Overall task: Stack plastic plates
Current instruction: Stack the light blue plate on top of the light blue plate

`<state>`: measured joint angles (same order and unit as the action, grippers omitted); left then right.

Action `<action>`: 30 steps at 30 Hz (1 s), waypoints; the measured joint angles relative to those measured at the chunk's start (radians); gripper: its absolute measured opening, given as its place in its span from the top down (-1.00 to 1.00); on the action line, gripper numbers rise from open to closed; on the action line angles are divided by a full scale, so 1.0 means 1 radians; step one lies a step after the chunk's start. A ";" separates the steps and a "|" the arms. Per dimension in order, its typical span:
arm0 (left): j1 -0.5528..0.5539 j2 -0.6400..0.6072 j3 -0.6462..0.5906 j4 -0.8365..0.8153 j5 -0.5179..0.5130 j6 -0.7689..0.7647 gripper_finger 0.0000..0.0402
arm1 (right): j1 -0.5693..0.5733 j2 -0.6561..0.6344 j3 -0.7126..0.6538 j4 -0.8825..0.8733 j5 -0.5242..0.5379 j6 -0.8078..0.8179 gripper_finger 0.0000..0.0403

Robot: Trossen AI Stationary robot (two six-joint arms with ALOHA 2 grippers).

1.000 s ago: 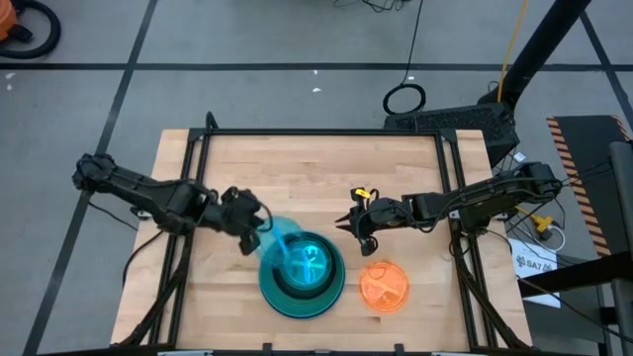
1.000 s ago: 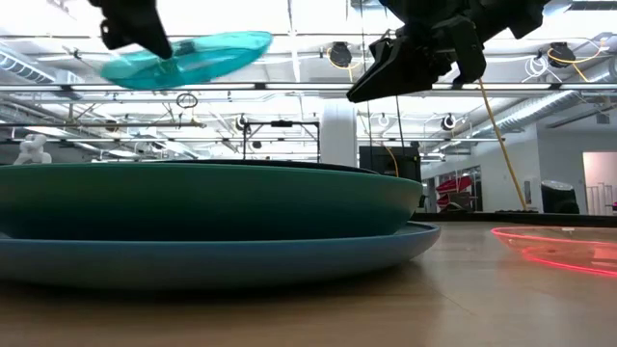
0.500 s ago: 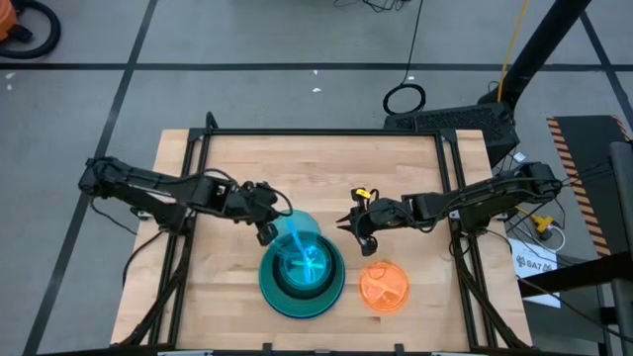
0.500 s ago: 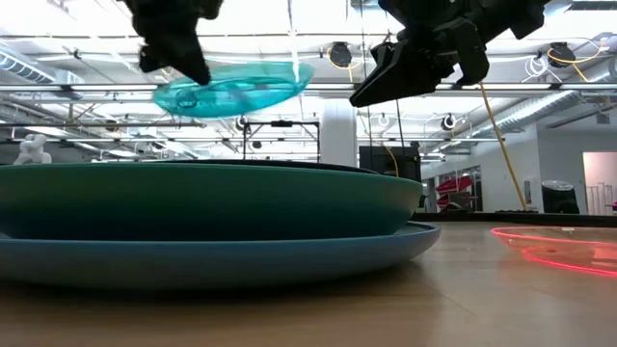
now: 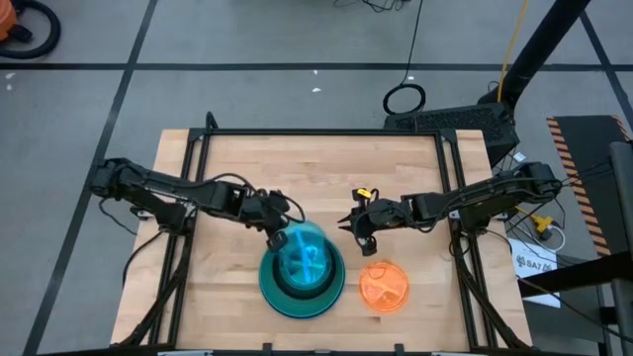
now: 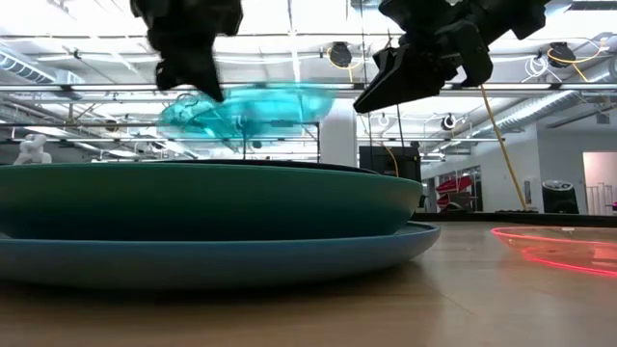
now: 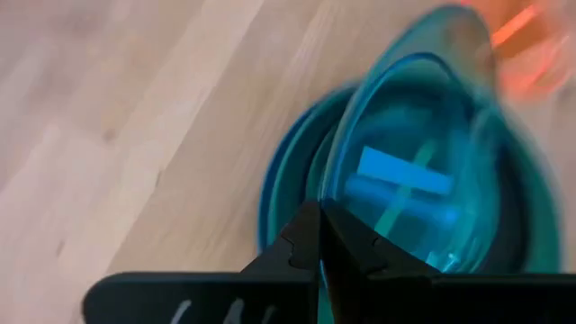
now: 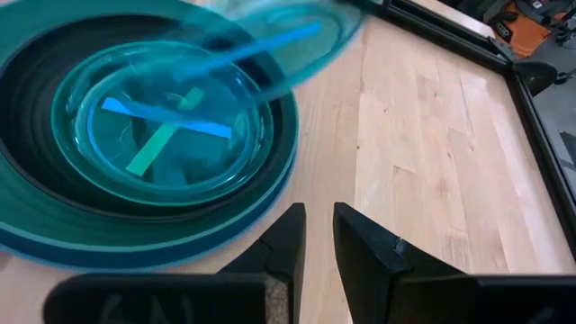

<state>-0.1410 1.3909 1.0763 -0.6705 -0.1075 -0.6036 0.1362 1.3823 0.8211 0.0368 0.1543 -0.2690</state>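
Observation:
A stack of plates (image 5: 302, 280) sits on the table's near middle: a large blue plate (image 6: 289, 258) at the bottom, a teal one (image 6: 193, 198) on it, then a black one, with a small teal plate (image 8: 162, 135) innermost. My left gripper (image 5: 276, 233) is shut on a small translucent cyan plate (image 7: 414, 171), held in the air above the stack (image 6: 251, 111). My right gripper (image 5: 358, 227) hovers to the right of the stack, its fingers a narrow gap apart, holding nothing. A small orange plate (image 5: 384, 285) lies flat on the table. My left gripper pinches the cyan plate's rim (image 7: 331, 209) between its two fingers, on the side facing the table's left edge, coming slanting down from the left. The plate is lifted clear, tilted, and reaches out from the fingers over the stack.
The orange plate lies just near of my right gripper. Black frame rails (image 5: 326, 133) run along the table's far, left and right sides. Bare wood (image 5: 297, 168) shows on the far half of the table.
My left gripper has carried the cyan plate toward the table's right and a little down, from beside the stack's left rim to above the stack. The plate has stayed in the hold and hangs lower over the stack.

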 joint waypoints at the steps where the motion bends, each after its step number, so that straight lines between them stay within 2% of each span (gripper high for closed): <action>1: -0.002 0.009 -0.003 -0.013 0.001 0.000 0.97 | 0.000 0.000 0.000 0.000 0.000 0.001 0.73; 8: -0.006 0.051 -0.002 0.024 0.014 0.020 0.97 | 0.000 0.000 0.000 -0.008 0.000 0.018 0.73; 30: -0.036 0.074 -0.002 0.039 0.009 0.044 0.97 | 0.000 0.000 0.000 -0.007 0.000 0.021 0.73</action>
<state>-0.1773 1.4645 1.0748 -0.6317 -0.0985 -0.5598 0.1364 1.3823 0.8215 0.0296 0.1546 -0.2485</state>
